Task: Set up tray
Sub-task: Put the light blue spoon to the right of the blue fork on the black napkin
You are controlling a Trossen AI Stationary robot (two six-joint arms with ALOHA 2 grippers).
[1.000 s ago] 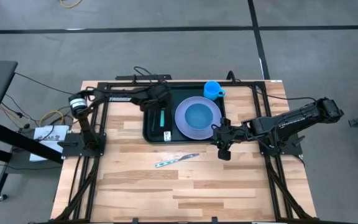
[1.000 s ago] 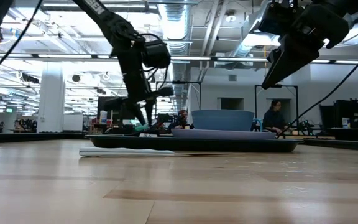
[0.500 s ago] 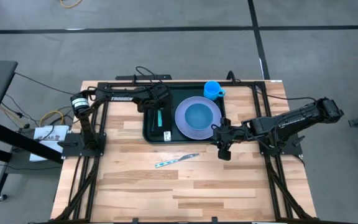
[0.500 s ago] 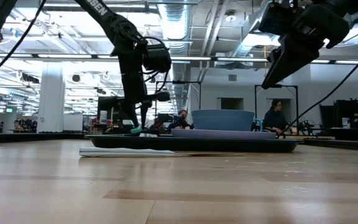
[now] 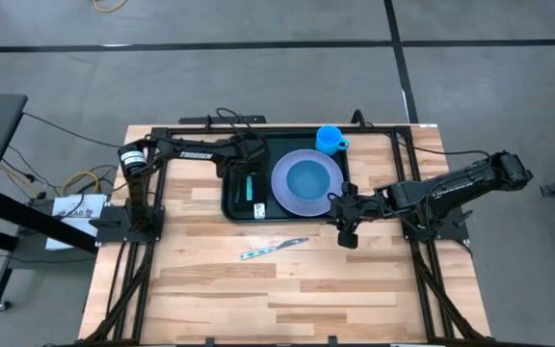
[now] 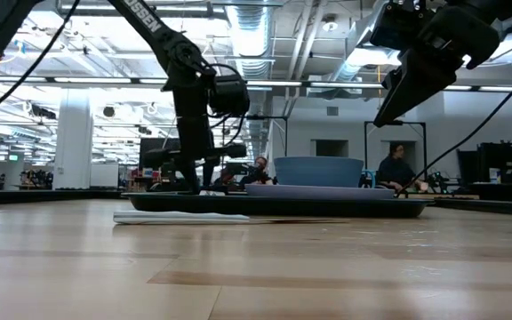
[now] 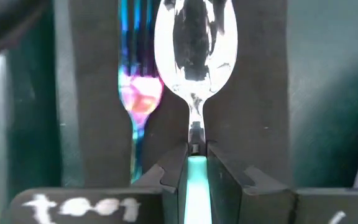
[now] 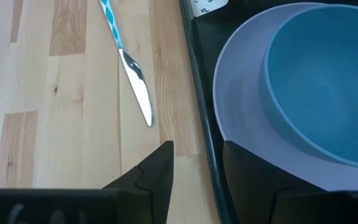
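The dark green tray [image 5: 235,207] lies on the table's far half and carries a lavender plate [image 5: 283,189] with a blue bowl [image 5: 306,178]. A narrow black rectangle [image 7: 253,93] lies in the tray's left part, and an iridescent fork [image 7: 138,93] lies on it. My left gripper [image 5: 247,172] is low over that rectangle, shut on a teal-handled spoon [image 7: 194,37] beside the fork. My right gripper [image 8: 197,165] hangs open over the tray's near right rim [image 8: 197,124] and touches nothing. A teal-handled knife [image 5: 274,249] lies on the wood, nearer than the tray. My left gripper pinches the spoon's teal handle [image 7: 194,177] between its two fingers [image 7: 225,180], just behind the metal neck. The fingers lie along the spoon, and its bowl points away from them over the black rectangle. Whether the spoon rests on the rectangle, I cannot tell.
A blue cup [image 5: 330,140] stands at the tray's far right corner. Black frame rails [image 5: 152,207] run along the table's left, right and far sides. Bare wood [image 5: 258,299] fills the near half. People sit in the room beyond [image 6: 389,169].
My left arm has moved a little toward the table's right and carried the spoon down toward the tray; in the low view the teal handle has dropped out of sight behind the tray. My right arm has kept still.
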